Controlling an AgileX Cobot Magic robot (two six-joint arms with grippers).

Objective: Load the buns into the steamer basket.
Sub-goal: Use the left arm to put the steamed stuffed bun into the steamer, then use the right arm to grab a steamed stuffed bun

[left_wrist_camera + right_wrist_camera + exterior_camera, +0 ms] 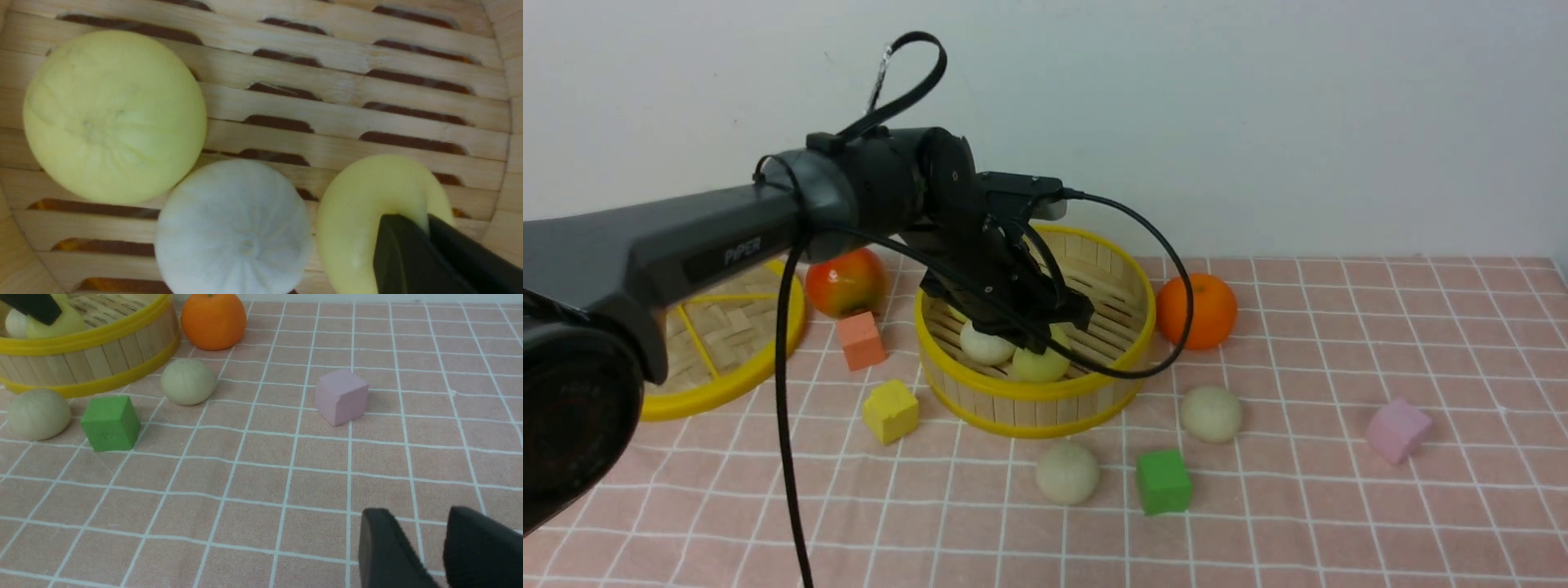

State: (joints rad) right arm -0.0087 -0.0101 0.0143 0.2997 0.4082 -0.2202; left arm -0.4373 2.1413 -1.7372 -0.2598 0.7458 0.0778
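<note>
- 5 buns (1211,414): 2 pale yellow (114,116), 3 off-white (1067,472)
- 4 cubes: salmon (862,340), yellow (890,411), green (1164,482), pink (1396,430)
- 1 orange (1196,310)
- 1 apple (845,282)
- 1 steamer basket (1033,408)
- 1 lid (719,384)

A plain off-white wall (1258,106) stands behind the far edge of the bench (1421,531), evenly lit and slightly greyer toward the upper left. A salmon-pink cloth (245,490) with a grid of thin white lines covers all of the bench that shows. The light is soft and diffuse, and shadows on the cloth are faint and short.
</note>
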